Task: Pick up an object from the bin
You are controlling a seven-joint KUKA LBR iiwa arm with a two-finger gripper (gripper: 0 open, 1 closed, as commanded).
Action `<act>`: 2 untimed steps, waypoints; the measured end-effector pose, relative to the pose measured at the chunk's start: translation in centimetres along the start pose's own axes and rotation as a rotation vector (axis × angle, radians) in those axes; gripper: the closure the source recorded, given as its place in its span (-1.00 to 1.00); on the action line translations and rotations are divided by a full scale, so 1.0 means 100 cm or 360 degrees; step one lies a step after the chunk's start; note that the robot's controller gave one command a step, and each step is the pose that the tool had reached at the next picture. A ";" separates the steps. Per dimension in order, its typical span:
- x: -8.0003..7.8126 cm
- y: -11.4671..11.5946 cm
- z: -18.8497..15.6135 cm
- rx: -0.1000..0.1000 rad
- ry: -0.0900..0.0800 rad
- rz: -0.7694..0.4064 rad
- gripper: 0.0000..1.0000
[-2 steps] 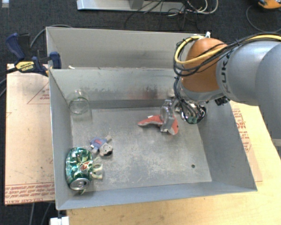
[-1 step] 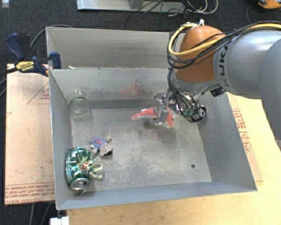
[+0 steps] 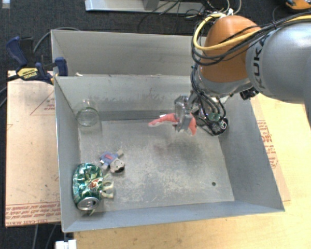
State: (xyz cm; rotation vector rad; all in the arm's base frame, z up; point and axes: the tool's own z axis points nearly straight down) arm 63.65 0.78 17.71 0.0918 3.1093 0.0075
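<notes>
Here, pincer point(image 3: 185, 121) on "KU" arm point(image 3: 287, 56) grips pink obj point(image 3: 161, 121).

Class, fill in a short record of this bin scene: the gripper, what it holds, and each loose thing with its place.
bin: grey metal bin
gripper: gripper, right of the bin's middle, shut on a thing
held thing: pink-red strip, sticking out left of the fingers
far left: clear cup, by the left wall
near left corner: crushed green can
just above the can: small blue and grey piece
</notes>
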 end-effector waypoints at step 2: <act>-0.017 0.026 -0.070 -0.0005 -0.0016 0.0012 1.00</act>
